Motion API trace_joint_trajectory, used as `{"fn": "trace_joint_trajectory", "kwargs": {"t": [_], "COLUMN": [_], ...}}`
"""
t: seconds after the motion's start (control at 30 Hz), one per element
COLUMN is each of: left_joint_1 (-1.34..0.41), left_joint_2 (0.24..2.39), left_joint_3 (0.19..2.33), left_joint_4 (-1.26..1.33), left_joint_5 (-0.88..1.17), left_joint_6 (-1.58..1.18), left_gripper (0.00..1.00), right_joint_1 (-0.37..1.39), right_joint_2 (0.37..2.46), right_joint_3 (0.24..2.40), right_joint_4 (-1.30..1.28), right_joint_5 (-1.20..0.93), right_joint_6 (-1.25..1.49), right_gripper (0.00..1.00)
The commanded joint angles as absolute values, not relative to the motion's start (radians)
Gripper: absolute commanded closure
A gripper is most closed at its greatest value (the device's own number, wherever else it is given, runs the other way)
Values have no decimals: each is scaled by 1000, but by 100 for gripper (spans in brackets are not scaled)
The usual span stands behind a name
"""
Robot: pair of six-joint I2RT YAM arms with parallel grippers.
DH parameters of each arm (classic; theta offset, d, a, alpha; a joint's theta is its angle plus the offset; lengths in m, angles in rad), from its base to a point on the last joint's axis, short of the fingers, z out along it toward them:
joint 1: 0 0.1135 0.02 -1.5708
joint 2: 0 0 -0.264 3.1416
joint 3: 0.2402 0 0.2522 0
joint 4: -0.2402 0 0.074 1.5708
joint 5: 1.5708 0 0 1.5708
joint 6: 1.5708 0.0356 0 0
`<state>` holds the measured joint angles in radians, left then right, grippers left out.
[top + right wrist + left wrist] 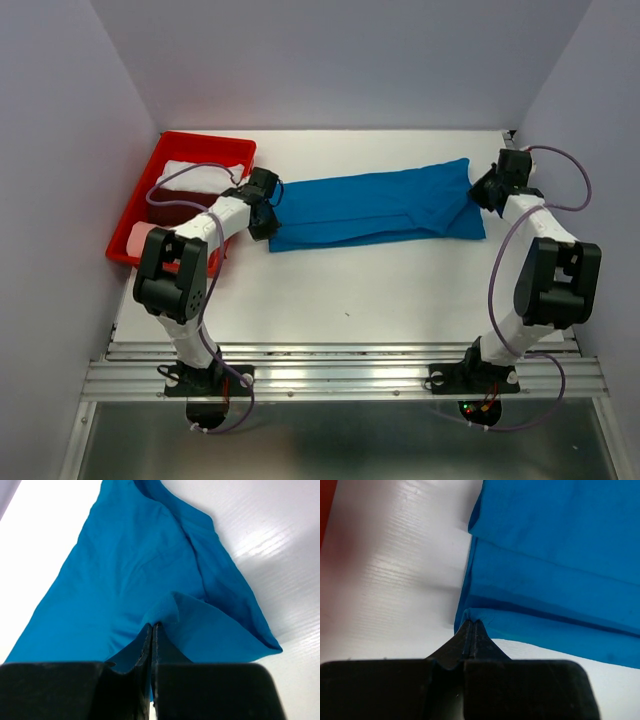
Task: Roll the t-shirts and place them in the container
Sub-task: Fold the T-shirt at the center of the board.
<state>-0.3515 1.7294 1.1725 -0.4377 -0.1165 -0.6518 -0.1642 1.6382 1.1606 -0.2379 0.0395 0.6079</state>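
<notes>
Top external view: the blue t-shirt [375,205] lies folded into a long band across the white bench [350,290], running from 9 to 3 o'clock. The left jaws are fully closed, pinching the corner of its 9 o'clock end. The right jaws are fully closed on a fold of cloth at its 3 o'clock end. At 10 o'clock, the red tray [205,142] holds a white t-shirt [195,172], a maroon t-shirt [178,200] and a pink t-shirt [135,240].

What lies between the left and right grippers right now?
Only the blue t-shirt, folded into a long strip, spans from left gripper to right gripper; the top view shows it.
</notes>
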Motion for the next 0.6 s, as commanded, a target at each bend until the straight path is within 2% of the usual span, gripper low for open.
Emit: {"fn": "trace_joint_trajectory", "kwargs": {"t": [0.0,0.5,0.53,0.57], "left_joint_1": [-345,-341,-342,-342], "left_joint_2": [1735,1801,1807,1804], "left_joint_3": [1229,1264,1267,1267], "left_joint_4": [-442,-445,-448,-448], "left_joint_5": [-160,-155,-146,-141], "left_joint_6": [-641,-620,-620,-620], "left_gripper": [100,100,95,94], "right_joint_1": [-173,-173,-173,-173], "right_joint_2": [1655,1740,1741,1738], "right_joint_3": [1224,1288,1290,1290], "right_joint_4": [-176,-170,-172,-173], "right_joint_5": [21,8,8,9], "right_joint_6": [603,589,588,581], "right_gripper": [99,99,94,83]}}
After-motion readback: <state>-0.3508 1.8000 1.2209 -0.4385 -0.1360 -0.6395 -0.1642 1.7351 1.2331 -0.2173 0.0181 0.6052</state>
